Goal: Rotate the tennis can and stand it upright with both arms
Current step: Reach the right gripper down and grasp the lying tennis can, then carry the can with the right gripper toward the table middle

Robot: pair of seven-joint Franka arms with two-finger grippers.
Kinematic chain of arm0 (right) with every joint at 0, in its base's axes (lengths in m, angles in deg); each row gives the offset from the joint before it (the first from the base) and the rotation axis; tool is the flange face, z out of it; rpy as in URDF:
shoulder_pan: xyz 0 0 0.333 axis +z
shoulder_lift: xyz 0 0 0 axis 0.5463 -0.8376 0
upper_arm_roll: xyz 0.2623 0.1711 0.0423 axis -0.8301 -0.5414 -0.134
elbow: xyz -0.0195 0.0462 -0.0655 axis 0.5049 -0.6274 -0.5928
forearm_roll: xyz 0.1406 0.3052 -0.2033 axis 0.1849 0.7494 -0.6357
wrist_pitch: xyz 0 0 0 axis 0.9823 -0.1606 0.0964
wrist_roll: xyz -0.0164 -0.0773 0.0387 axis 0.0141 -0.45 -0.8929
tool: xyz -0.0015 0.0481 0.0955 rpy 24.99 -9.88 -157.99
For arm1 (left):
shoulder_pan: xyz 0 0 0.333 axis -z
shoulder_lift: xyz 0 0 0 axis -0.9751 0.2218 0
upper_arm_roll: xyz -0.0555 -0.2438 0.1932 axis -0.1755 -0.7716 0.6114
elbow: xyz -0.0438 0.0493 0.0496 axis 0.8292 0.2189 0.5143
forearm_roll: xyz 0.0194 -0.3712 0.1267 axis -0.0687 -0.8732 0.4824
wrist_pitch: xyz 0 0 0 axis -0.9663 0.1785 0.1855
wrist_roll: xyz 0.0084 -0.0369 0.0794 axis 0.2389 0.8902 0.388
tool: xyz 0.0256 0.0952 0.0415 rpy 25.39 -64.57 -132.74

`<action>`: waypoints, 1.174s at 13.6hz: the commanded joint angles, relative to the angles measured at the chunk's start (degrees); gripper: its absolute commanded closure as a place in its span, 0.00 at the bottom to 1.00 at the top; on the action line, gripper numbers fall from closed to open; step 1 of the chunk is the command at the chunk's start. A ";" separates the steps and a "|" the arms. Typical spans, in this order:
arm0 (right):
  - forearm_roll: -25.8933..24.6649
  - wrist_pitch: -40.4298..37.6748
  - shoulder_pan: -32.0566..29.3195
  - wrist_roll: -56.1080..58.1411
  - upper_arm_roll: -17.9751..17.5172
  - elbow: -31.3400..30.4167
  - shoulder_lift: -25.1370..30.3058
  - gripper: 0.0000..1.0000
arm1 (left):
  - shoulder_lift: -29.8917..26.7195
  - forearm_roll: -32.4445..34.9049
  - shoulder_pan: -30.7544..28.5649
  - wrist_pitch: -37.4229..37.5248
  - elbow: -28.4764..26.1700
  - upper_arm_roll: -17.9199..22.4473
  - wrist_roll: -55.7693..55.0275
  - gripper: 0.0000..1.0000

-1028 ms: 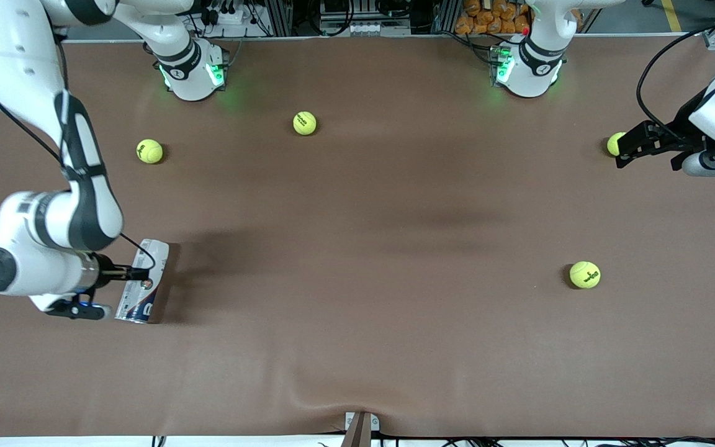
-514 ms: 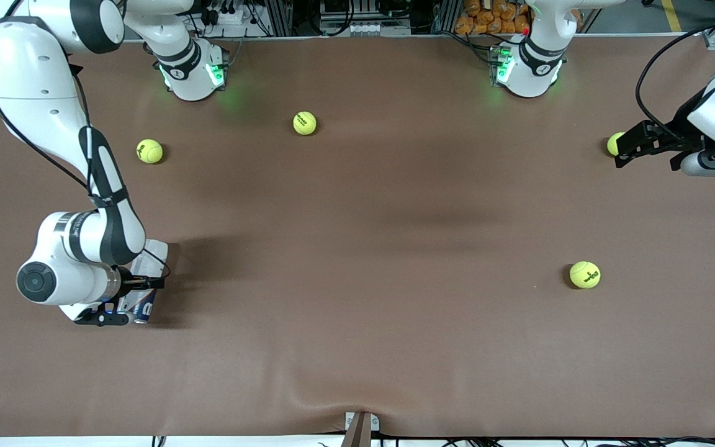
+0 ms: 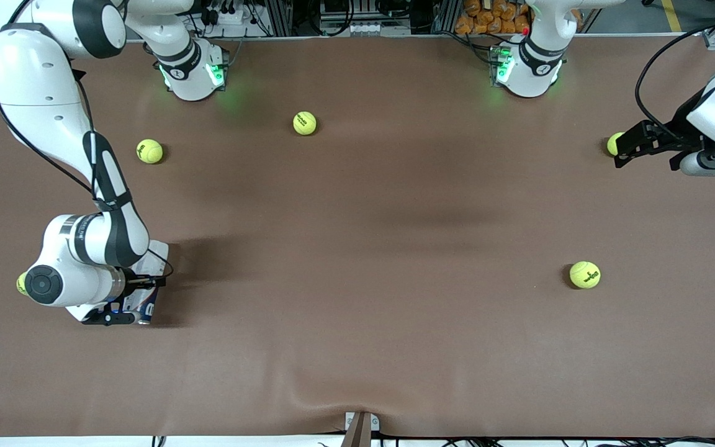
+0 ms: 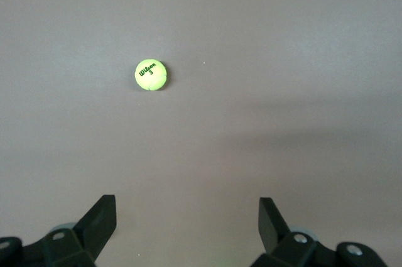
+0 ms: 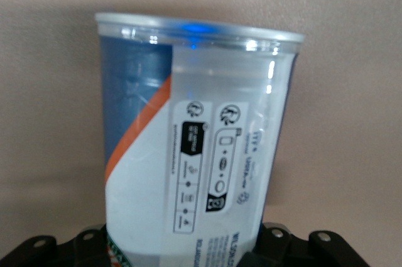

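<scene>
The tennis can lies on the brown table near the right arm's end, mostly covered by the right arm's wrist. Only its clear end and a bit of its navy and white label show in the front view. My right gripper is closing on the can's body. In the right wrist view the can fills the space between the black fingers, lid end pointing away. My left gripper waits open and empty over the left arm's end of the table; its fingers stand wide apart.
Yellow-green tennis balls lie on the table: one and another toward the bases, one nearer the camera, also in the left wrist view. One sits beside the left gripper, one peeks out by the right wrist.
The right arm's wrist has swung in over the can and now covers most of it. A ball has come into view beside that wrist. The left arm has not moved.
</scene>
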 commanded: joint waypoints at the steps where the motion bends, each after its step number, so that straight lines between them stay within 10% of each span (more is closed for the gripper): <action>1: 0.20 -1.16 1.54 1.08 -1.53 2.15 1.74 0.31 | 0.38 -0.52 -0.30 0.98 1.08 -0.35 -0.07 0.00; 7: -0.41 -7.23 8.29 4.50 -10.85 7.95 2.99 0.29 | 0.38 -0.52 -0.39 0.98 0.91 -0.35 0.02 0.00; 13: -2.16 -6.79 27.54 7.58 -10.68 10.15 2.81 0.29 | 0.38 -0.52 -0.30 0.98 0.91 -0.35 0.11 0.00; 16: -11.28 -2.25 33.88 11.08 -10.77 11.65 1.93 0.29 | 0.30 -0.52 -0.38 0.98 0.91 -0.35 0.11 0.00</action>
